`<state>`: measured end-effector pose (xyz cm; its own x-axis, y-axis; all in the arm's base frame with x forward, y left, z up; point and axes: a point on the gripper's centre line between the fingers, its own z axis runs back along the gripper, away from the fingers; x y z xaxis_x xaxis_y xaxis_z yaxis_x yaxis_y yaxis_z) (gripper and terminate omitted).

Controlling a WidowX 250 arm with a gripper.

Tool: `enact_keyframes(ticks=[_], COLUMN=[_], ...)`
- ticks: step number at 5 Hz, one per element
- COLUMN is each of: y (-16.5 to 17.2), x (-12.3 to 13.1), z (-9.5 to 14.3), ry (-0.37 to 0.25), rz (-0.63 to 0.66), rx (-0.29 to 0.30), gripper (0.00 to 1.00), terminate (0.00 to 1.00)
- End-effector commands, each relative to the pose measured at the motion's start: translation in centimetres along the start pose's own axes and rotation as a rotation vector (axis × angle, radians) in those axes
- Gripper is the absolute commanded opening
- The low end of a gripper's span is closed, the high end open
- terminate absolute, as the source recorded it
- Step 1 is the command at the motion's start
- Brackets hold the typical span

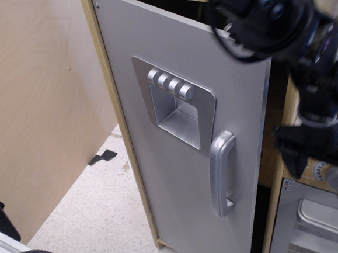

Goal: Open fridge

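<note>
A tall toy fridge (181, 131) fills the middle of the view, to the left of the claw. Its flat grey door (161, 180) hangs in a light wood frame (117, 124) and stands slightly ajar, with a dark gap showing along its right edge and at its top corner. A pale plywood panel (38, 107) stands far to the left of the claw, beyond the fridge, above a speckled white floor (88, 221).

The black robot arm (277, 12) enters from the top right, blurred. Below it, the claw (318, 167) hangs at the right edge of the view, just right of the door's free edge and apart from it. Its two dark fingers (293, 160) point downward with a clear gap between them, gripping nothing.

Left of the claw, set into the door, is a silver dispenser recess (176, 102) with four round buttons (170, 84) along its top. The silver vertical handle (222, 174) sits between the recess and the claw. Below the claw lies the grey oven door (317, 226), its round knob (337, 178) partly hidden.
</note>
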<state>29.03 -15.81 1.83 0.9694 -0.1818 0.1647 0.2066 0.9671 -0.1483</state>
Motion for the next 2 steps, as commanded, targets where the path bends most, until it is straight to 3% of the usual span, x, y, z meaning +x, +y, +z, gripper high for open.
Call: enact_keyframes(ticks=[1,2], y=[3.8,5.2], x=[3.3,2.8], z=[3.0,3.4], ry=[-0.040,-0.025], rz=[-0.147,-0.117], rx=[0.074,0.091], gripper=[1.00,1.00], terminate=[0.00,0.00])
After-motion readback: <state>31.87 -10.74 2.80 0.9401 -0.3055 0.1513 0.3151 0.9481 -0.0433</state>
